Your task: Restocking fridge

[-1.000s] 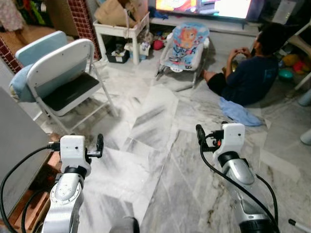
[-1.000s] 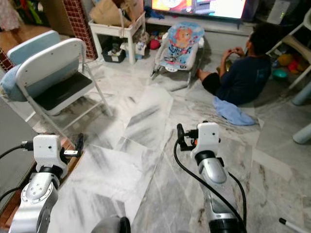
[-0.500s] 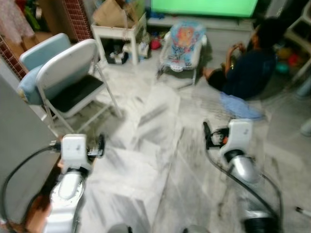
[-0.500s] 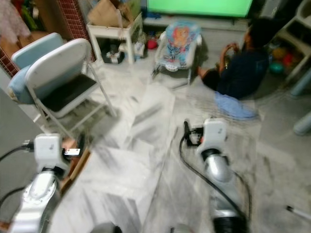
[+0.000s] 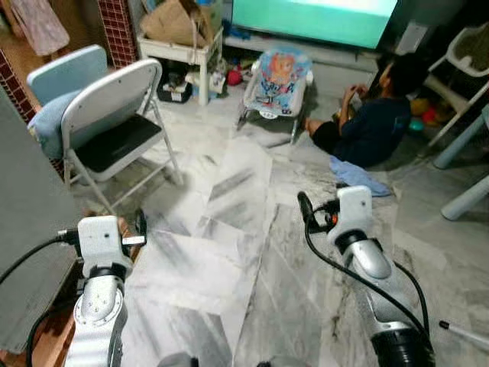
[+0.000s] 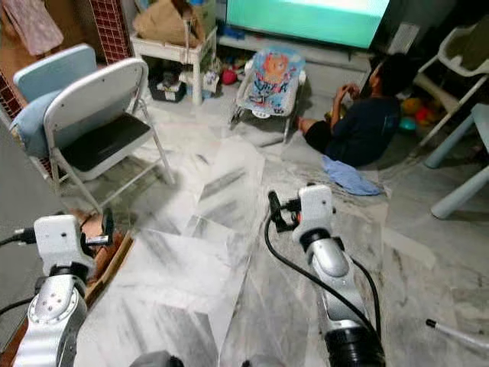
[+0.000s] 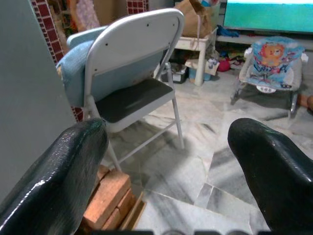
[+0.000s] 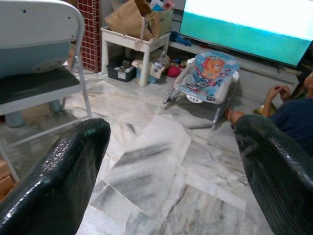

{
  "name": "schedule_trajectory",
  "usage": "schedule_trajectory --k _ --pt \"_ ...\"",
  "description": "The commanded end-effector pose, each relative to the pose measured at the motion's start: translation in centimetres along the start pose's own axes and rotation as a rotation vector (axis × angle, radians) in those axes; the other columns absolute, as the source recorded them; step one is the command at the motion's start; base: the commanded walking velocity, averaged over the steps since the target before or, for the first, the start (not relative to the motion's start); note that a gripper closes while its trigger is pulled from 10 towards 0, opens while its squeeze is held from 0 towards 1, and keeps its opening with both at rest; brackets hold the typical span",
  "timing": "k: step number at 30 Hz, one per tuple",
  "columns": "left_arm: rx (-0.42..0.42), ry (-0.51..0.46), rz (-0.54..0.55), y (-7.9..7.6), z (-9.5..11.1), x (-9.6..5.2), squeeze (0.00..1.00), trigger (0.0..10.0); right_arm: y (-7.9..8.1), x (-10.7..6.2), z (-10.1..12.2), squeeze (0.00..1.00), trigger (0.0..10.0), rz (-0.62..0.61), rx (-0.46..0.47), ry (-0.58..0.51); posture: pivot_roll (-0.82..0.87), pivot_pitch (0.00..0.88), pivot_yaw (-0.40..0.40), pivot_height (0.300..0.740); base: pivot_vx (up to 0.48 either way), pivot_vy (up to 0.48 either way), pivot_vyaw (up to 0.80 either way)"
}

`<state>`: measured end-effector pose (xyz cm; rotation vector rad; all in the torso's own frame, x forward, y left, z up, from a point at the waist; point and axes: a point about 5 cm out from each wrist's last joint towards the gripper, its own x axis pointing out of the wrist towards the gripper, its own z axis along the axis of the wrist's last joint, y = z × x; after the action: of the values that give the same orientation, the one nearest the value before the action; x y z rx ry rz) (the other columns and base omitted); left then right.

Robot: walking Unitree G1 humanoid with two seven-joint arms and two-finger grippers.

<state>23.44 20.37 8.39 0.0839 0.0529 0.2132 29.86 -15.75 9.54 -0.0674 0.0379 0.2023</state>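
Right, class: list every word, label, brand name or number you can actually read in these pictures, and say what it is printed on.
None can be read.
Baby bouncer: a cartoon animal picture, no lettering legible.
Television screen: plain bright colour, no text.
Small label on the left gripper housing: too small to read.
Boxes under the white side table: too blurred to read.

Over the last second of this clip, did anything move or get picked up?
Only the camera shifted, bringing more of the room's right side into view. The left hand and right hand stay open, empty and raised over the marble floor. The folding chair and seated person kept their places.
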Motion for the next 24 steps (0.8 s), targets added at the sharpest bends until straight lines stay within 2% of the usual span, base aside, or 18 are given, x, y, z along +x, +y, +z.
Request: schedule_trajectory --k 1,2,8,13,16,17,20,21,22,24 --pt "0.004 -0.009 0.002 0.0 0.2 -0.2 0.0 10.0 0.0 0.1 -0.1 0.0 10.0 0.003 -0.001 0.003 0.02 0.032 -0.081 0.74 0.0 0.0 0.0" --pt "0.013 0.0 -0.003 0.1 0.1 -0.3 0.0 10.0 0.2 0.2 0.1 0.0 10.0 0.005 0.0 -0.008 0.02 0.044 -0.037 0.74 0.0 0.0 0.0" --pt "0.041 0.015 -0.051 -0.1 -0.1 -0.1 0.0 10.0 0.3 0.0 -0.1 0.0 10.0 -0.028 0.011 -0.028 -0.01 0.052 0.026 0.74 0.0 0.042 0.0" --pt "0.038 0.008 -0.067 -0.8 0.3 0.8 0.0 10.0 -0.2 -0.3 -1.0 0.0 10.0 -0.091 0.064 0.003 -0.01 0.058 0.029 0.74 0.0 0.282 0.0" --pt "0.033 -0.043 -0.108 -1.3 2.5 0.8 0.0 10.0 -0.2 -0.9 0.1 0.0 10.0 -0.063 0.036 -0.03 0.0 0.064 0.013 0.74 0.0 0.322 0.0" --pt "-0.009 -0.045 -0.111 -1.7 2.9 0.8 0.0 10.0 -0.1 -1.2 0.0 0.0 10.0 -0.051 0.022 -0.033 -0.01 0.095 0.015 0.74 0.0 0.319 0.0" --pt "-0.005 -0.002 -0.084 -1.8 1.4 1.0 0.0 10.0 -0.4 -1.3 -1.9 0.0 10.0 -0.075 0.0 0.04 -0.02 0.073 -0.007 0.74 -0.08 0.314 0.8" --pt "-0.005 -0.002 -0.084 -1.8 1.4 1.0 0.0 10.0 -0.4 -1.3 -1.9 0.0 10.0 -0.075 0.0 0.04 -0.02 0.073 -0.007 0.74 -0.24 0.304 0.8" --pt "-0.018 -0.011 -0.081 -1.8 1.7 1.0 0.0 10.0 -0.4 -1.2 -1.1 0.0 10.0 -0.068 0.038 0.015 -0.02 0.069 -0.007 0.74 -0.247 0.315 0.8" --pt "0.003 -0.026 -0.098 -1.8 2.0 1.1 0.0 10.0 -0.2 -1.2 -0.4 0.0 10.0 -0.037 0.01 -0.013 -0.03 0.065 -0.002 0.74 -0.247 0.317 0.8"
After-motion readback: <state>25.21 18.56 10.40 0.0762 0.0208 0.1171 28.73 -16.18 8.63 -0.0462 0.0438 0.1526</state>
